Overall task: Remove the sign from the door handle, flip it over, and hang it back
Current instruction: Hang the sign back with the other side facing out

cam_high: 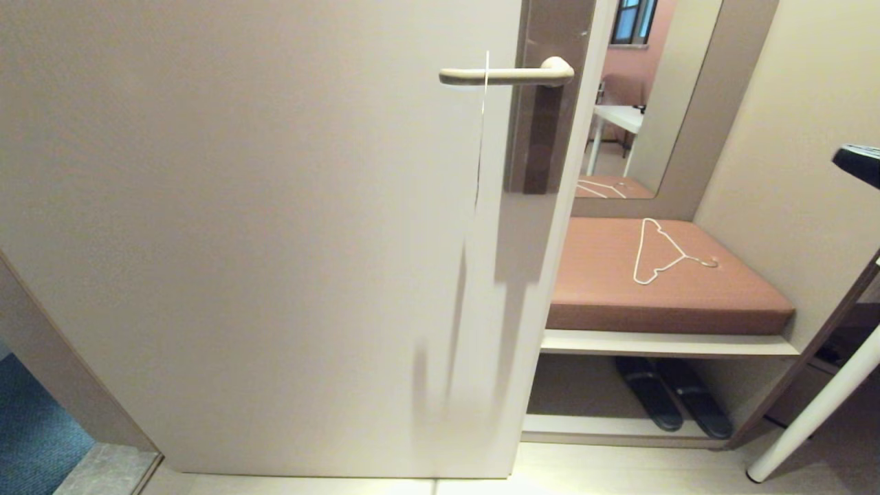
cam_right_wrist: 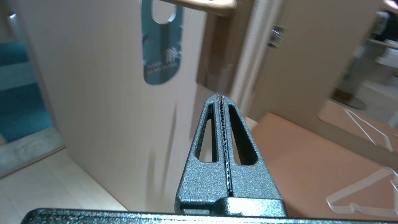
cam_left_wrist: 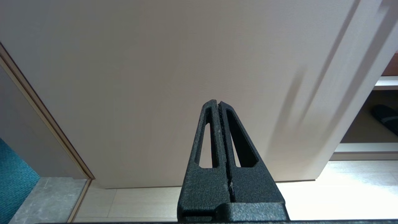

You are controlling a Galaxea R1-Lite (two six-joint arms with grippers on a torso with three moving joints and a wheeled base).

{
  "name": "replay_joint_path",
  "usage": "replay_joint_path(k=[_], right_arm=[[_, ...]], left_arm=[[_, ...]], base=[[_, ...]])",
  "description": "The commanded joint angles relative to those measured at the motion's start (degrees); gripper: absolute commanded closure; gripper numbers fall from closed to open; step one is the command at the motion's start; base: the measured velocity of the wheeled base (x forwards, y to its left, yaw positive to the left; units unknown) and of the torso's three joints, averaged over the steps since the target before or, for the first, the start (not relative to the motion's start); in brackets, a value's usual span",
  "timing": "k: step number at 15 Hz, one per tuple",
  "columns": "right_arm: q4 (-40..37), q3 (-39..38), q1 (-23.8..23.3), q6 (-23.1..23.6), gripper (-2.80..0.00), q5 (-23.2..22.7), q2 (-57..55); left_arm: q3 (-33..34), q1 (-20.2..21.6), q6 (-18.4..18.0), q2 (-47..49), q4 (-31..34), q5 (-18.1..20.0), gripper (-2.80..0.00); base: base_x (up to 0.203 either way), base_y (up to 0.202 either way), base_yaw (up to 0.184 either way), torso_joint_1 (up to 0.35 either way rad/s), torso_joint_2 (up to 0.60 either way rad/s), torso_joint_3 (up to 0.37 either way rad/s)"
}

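The sign (cam_high: 482,130) hangs on the door handle (cam_high: 509,74), seen edge-on as a thin white line in the head view. In the right wrist view the sign (cam_right_wrist: 161,46) shows its grey-blue "PLEASE DO NOT DISTURB" face, hanging from the handle (cam_right_wrist: 205,3). My right gripper (cam_right_wrist: 220,96) is shut and empty, below the sign and apart from it. My left gripper (cam_left_wrist: 217,102) is shut and empty, low down facing the bare door panel. Only the tip of my right gripper shows, at the right edge of the head view.
The beige door (cam_high: 261,227) stands open face-on. Right of it is a brown cushioned bench (cam_high: 660,282) with a white wire clothes hanger (cam_high: 663,251), dark slippers (cam_high: 674,399) beneath, a mirror (cam_high: 646,89) behind, and a white table leg (cam_high: 818,405) at far right.
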State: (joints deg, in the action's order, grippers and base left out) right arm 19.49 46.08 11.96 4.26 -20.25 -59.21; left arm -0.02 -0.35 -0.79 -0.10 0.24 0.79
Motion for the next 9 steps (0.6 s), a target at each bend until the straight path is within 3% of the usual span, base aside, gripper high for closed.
replay_joint_path(k=[1,9], right_arm=[[0.97,3.50,2.29,0.77,0.00,-0.26,-8.96],[6.25,20.47,17.91,2.14,0.00,-0.17,-30.44]], left_arm=[[-0.06,0.00,0.00,0.10,0.02,0.00,0.00],[0.02,0.00,0.00,0.10,0.02,-0.05,0.00]], base=[[0.000,0.000,0.000,0.000,0.00,0.000],[0.000,0.000,0.000,0.000,0.00,0.000]])
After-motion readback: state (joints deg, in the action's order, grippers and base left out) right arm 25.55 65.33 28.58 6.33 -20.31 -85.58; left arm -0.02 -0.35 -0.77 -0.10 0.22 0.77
